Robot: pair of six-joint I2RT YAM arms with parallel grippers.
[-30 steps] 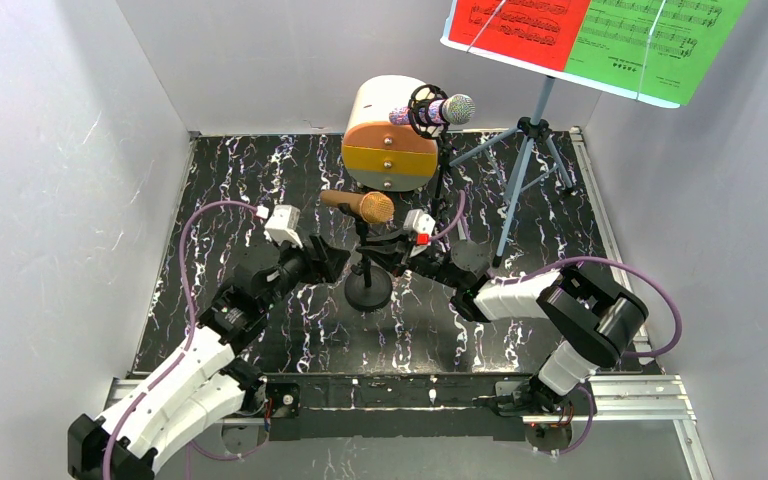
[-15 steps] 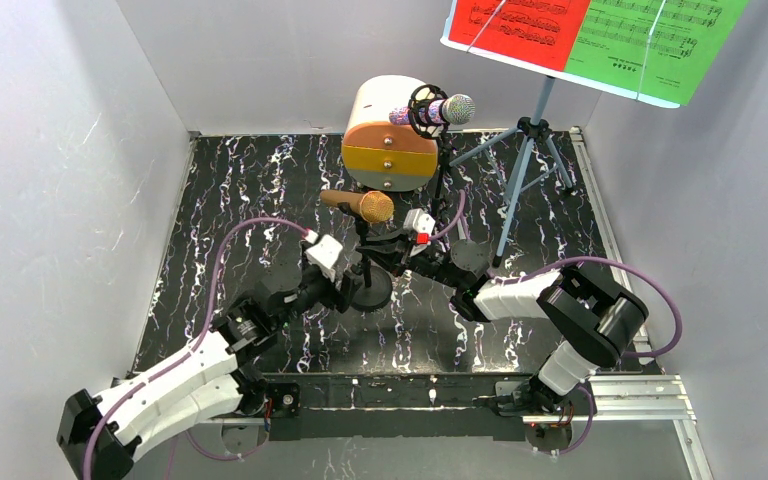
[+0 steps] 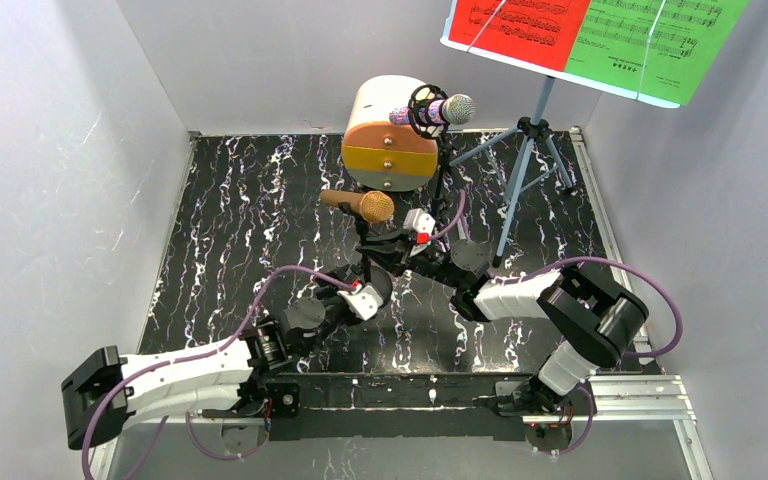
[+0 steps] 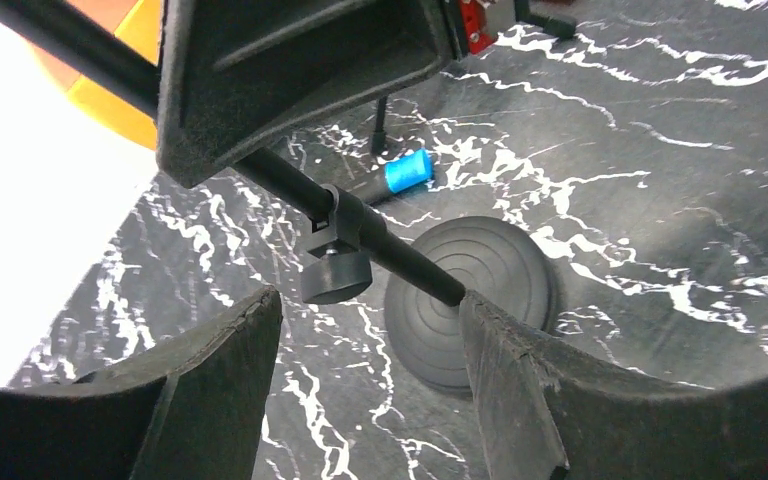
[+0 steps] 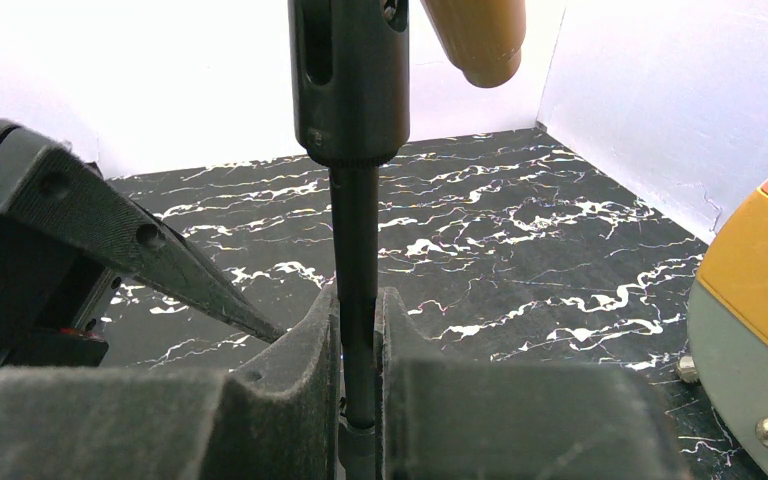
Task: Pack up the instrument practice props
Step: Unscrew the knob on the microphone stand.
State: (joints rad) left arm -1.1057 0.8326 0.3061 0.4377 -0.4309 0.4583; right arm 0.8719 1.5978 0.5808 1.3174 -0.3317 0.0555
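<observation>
The gold microphone (image 3: pixel 360 205) sits on a small black stand. My right gripper (image 3: pixel 378 245) is shut on the stand's pole (image 5: pixel 357 300), just under the mic holder (image 5: pixel 350 80). My left gripper (image 3: pixel 370 287) is low at the stand's near side and open. Its fingers (image 4: pixel 215 390) straddle the lower pole (image 4: pixel 380 240) without touching. The silver-headed purple microphone (image 3: pixel 438 110) rests on its own stand by the cabinet. Red (image 3: pixel 520 22) and green (image 3: pixel 650 40) music sheets lie on the pale-blue tripod (image 3: pixel 528 150) at the back right.
The round cream-and-orange drawer cabinet (image 3: pixel 390 135) stands just behind the gold mic's stand and shows at the right in the right wrist view (image 5: pixel 760 290). A blue-capped leg end (image 4: pixel 405 170) lies on the marble floor beyond the base. White walls close in three sides.
My left arm has swung from the stand's left side down and round to its near side, bringing its open jaws to the pole. Right gripper still holds the pole.
</observation>
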